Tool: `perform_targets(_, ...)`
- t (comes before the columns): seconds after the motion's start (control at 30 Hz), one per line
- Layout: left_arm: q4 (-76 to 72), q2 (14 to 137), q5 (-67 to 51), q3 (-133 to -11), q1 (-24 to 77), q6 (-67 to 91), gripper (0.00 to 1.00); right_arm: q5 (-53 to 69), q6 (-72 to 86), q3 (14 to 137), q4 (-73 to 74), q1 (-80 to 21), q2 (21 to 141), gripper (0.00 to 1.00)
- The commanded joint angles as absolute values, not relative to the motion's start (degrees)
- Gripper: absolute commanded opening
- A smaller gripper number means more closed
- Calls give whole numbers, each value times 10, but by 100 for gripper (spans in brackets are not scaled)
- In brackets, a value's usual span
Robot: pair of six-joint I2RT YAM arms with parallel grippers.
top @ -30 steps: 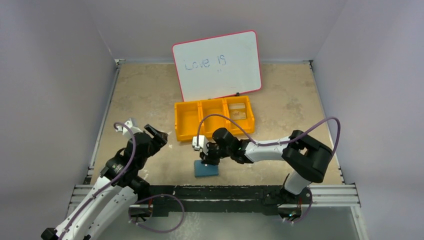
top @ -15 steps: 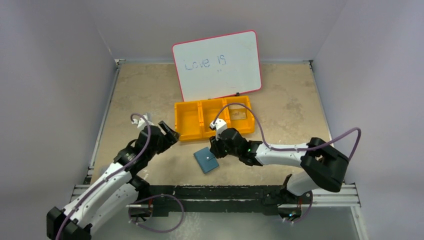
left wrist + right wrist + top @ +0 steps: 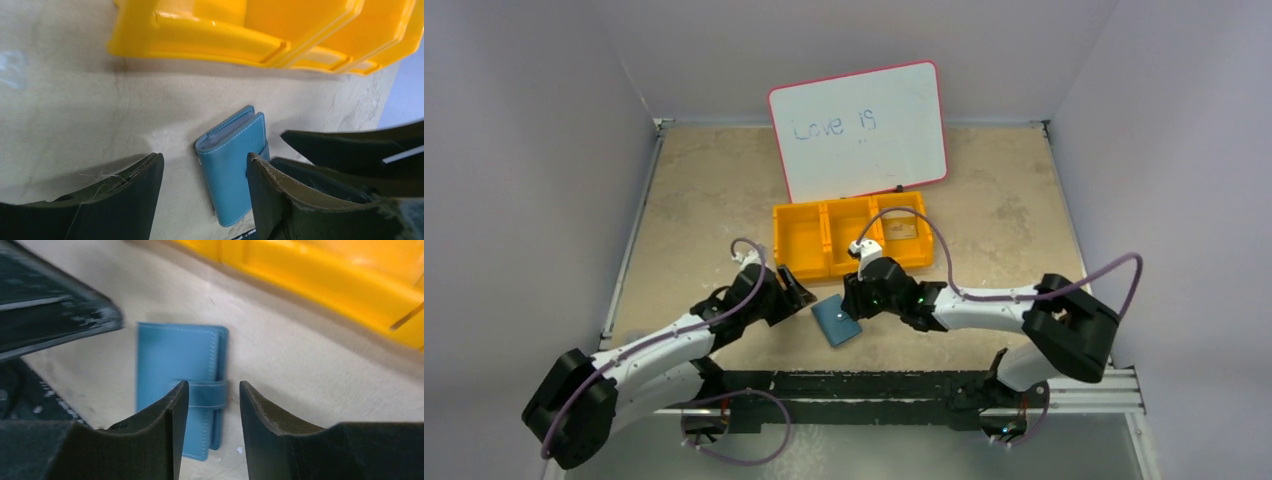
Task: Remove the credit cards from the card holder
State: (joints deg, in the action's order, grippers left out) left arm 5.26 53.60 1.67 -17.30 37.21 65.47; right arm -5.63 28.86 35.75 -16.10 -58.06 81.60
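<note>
The card holder [image 3: 837, 320], a teal-blue wallet, lies closed and flat on the table in front of the bin, its tab fastened. It shows in the left wrist view [image 3: 232, 170] and the right wrist view [image 3: 170, 355]. My left gripper [image 3: 802, 297] is open and empty just left of it; its jaws [image 3: 204, 157] frame the wallet's near edge. My right gripper [image 3: 849, 296] is open and empty just above the closure tab [image 3: 205, 392], its jaws [image 3: 214, 385] straddling it. No credit cards show at the wallet; only a pale layered edge [image 3: 231, 125] shows.
The orange three-compartment bin [image 3: 796, 272] stands right behind the wallet, with a tan flat item [image 3: 901, 224] in its right compartment. The pink-rimmed whiteboard [image 3: 861, 130] leans behind it. The black rail [image 3: 864, 385] runs along the near table edge. The right gripper's fingers [image 3: 350, 145] sit close to my left jaws.
The left arm has reached right and slightly back, up to the wallet. The right gripper drew back a little from over the wallet, which turned slightly; it has hardly moved since.
</note>
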Motion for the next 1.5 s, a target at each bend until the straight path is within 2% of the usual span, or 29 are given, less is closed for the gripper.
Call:
perform_targets(0.0,-24,561,31,-161,412,691,61,-67,359,397,-114,-581,859,44)
perform_targets(0.17,-54,571,52,-141,452,719,61,-97,396,377,-115,-581,820,45)
perform_targets(0.37,-45,543,96,-126,473,741,61,-175,411,341,-110,-581,687,50)
perform_targets(0.4,-23,536,107,-129,473,739,63,-200,417,324,-115,-581,662,56)
perform_targets(0.43,-4,524,117,-131,473,738,64,-222,422,313,-117,-580,640,67)
perform_targets(0.47,5,516,125,-132,473,739,66,-242,441,302,-116,-580,618,88)
perform_targets(0.5,9,506,130,-129,473,744,67,-261,477,291,-108,-579,599,98)
perform_targets(0.53,10,496,134,-124,473,752,70,-269,499,278,-107,-579,583,100)
perform_targets(0.63,17,464,151,-102,473,782,84,-210,466,235,-180,-576,550,100)
perform_targets(0.73,18,422,160,-77,472,816,99,-173,486,238,-162,-576,563,99)
perform_targets(0.87,-19,366,155,-38,472,863,100,-125,432,284,-151,-576,624,95)
perform_targets(0.93,-63,360,138,-25,472,862,96,-101,424,306,-142,-577,662,89)
perform_targets(1.07,-54,408,111,-47,472,843,77,-59,407,347,-131,-578,736,80)
perform_targets(1.17,-94,486,72,-61,474,818,69,-51,393,370,-122,-587,771,79)
perform_targets(1.2,-114,550,57,-85,485,800,62,-59,392,386,-110,-589,792,76)
perform_targets(1.27,-122,592,61,-101,496,794,58,-72,388,406,-83,-591,814,66)
perform_targets(1.47,-156,627,83,-93,506,819,49,-85,369,443,-44,-610,862,54)
